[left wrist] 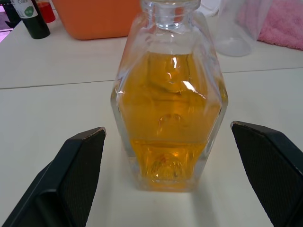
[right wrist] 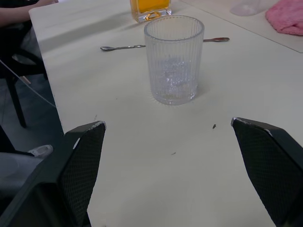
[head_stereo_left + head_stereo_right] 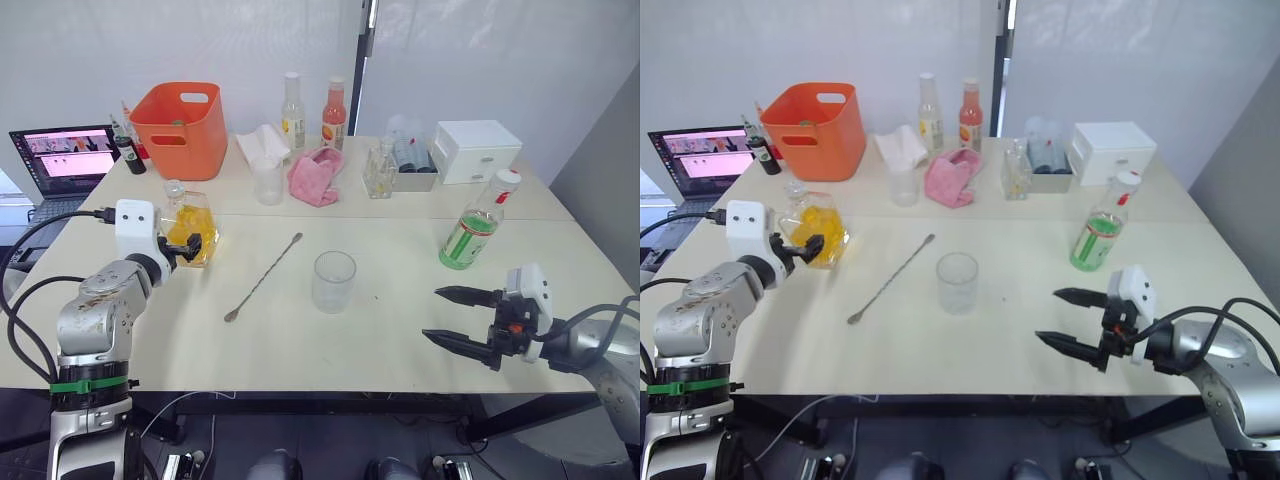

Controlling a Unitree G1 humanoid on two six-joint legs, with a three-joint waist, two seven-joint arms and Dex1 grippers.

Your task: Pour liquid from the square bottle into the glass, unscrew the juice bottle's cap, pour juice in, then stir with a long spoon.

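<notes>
Two wide-open grippers wait: the left gripper (image 1: pixel 168 179) frames the square bottle (image 3: pixel 189 229) at the table's (image 3: pixel 400 330) left, the right gripper (image 3: pixel 462 317) faces the empty glass (image 3: pixel 333 281). Heavy, slick glass probably; best gripped across its flat sides.

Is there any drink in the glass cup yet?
Empty. The glass stands upright with nothing orange inside; you see straight through to the table.

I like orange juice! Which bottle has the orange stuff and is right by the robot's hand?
The square bottle, squat glass, sits by the open left gripper. The other bottles stand farther off.
</notes>
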